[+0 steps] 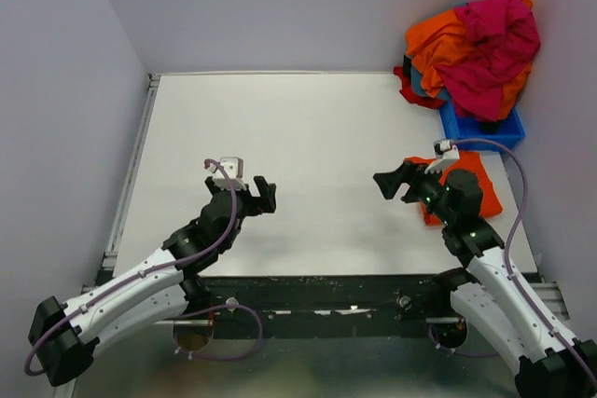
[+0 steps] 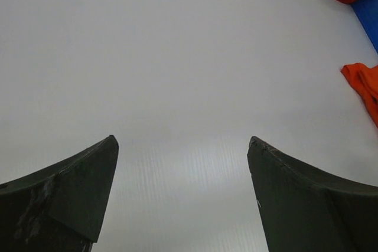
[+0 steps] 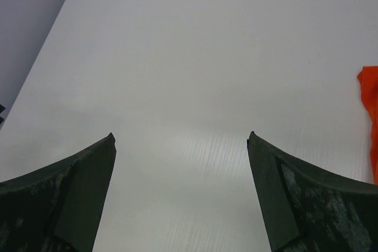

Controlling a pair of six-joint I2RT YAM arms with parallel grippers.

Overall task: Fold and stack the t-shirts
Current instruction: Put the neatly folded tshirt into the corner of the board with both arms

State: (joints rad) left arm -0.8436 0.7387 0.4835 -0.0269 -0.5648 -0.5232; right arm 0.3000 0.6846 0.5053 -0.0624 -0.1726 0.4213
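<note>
A heap of unfolded t-shirts (image 1: 478,48), magenta, orange and red, overflows a blue bin (image 1: 508,129) at the back right. A folded orange t-shirt (image 1: 482,185) lies on the table's right side, partly hidden under my right arm; its edge shows in the left wrist view (image 2: 365,84) and in the right wrist view (image 3: 370,116). My left gripper (image 1: 265,196) is open and empty over bare table at the near left. My right gripper (image 1: 392,184) is open and empty, just left of the folded orange shirt.
The white table (image 1: 308,146) is bounded by grey walls at the back and both sides. A metal rail (image 1: 131,170) runs along its left edge. The arm bases sit at the dark near edge (image 1: 326,286).
</note>
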